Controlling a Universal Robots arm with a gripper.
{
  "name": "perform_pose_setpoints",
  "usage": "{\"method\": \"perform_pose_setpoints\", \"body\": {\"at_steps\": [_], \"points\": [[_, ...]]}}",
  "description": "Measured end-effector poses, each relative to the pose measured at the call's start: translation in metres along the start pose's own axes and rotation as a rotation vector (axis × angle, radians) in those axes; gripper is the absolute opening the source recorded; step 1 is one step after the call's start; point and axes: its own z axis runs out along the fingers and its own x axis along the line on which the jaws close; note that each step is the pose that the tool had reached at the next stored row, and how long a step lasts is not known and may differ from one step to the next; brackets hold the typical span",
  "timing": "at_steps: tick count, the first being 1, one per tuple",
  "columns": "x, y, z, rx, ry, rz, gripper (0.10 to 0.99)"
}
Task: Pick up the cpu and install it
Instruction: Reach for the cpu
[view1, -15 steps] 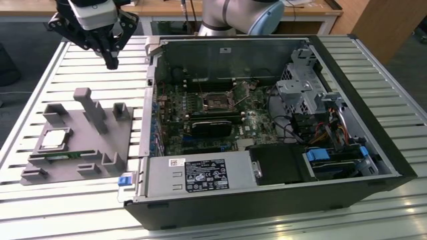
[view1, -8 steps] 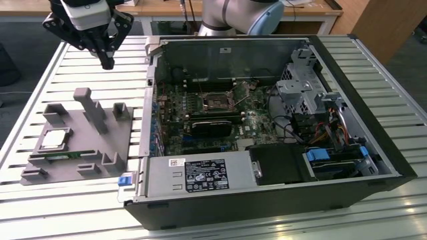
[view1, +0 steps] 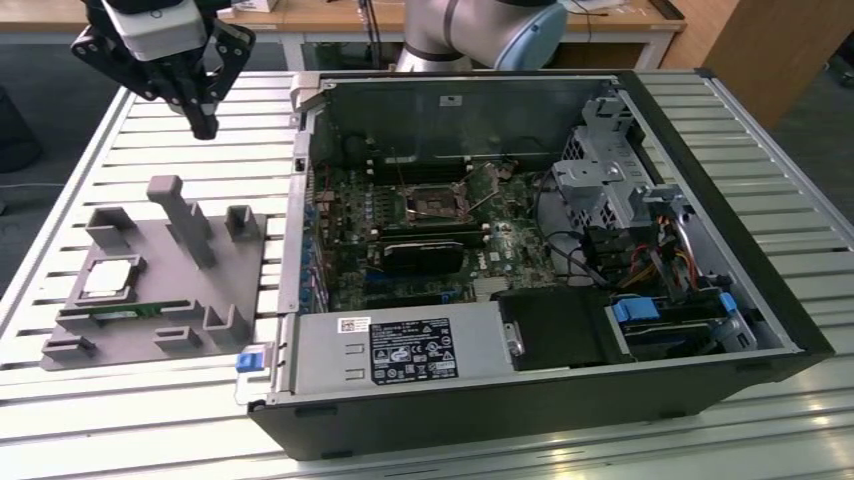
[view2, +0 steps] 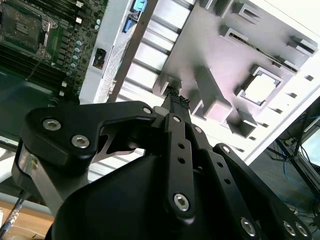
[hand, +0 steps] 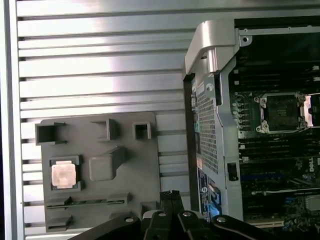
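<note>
– On the slatted table (view1: 134, 420), what is found?

– A grey fixture tray (view1: 154, 250) lies just beside an open computer case (view1: 534, 400). The cpu (view1: 110, 280) sits flat in a square pocket of that tray, metal top up. A green memory stick (view1: 127, 312) lies in a slot just beside it. An upright post (view1: 187, 220) rises from the tray near the pocket, on the side toward the case.

– And the gripper?

– The gripper (view1: 203, 128) hangs above the table past the tray, well apart from the cpu. Its fingers are closed together and hold nothing.

– Anything obscured?

– In the first wrist view the gripper's black body covers one edge of the tray. The arm is cut off at the exterior view's top. The motherboard socket (view1: 434, 205) sits inside the case, and its contacts are too small to make out.
</note>
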Motion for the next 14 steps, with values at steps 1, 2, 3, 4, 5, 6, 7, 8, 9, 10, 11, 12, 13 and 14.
{"method": "perform_pose_setpoints", "body": {"at_steps": [1, 2, 3, 4, 5, 6, 7, 8, 9, 10, 11, 12, 13, 14], "points": [[0.0009, -0.0001, 0.0000, 0.000, 0.0000, 0.000, 0.106], [0.0017, -0.0001, 0.0000, 0.000, 0.0000, 0.000, 0.106], [0.0025, -0.0002, -0.0001, 0.000, 0.0001, 0.000, 0.106], [0.0033, -0.0003, -0.0001, 0.000, 0.0000, 0.000, 0.106], [0.0041, -0.0003, -0.0001, 0.000, 0.0001, 0.000, 0.106], [0.0051, -0.0004, -0.0001, 0.000, 0.0000, 0.000, 0.106], [0.0060, -0.0004, -0.0001, 0.000, 0.0001, 0.000, 0.106], [0.0068, -0.0005, -0.0002, 0.000, 0.0000, 0.000, 0.106], [0.0075, -0.0006, -0.0002, 0.000, 0.0000, 0.000, 0.106], [0.0084, -0.0006, -0.0002, 0.000, 0.0000, 0.000, 0.106], [0.0096, -0.0007, -0.0002, 0.000, 0.0001, 0.000, 0.106], [0.0111, -0.0009, -0.0003, 0.000, 0.0001, 0.000, 0.106], [0.0127, -0.0010, -0.0003, 0.000, 0.0000, 0.000, 0.106], [0.0147, -0.0011, -0.0004, 0.000, 0.0001, 0.000, 0.106]]}}
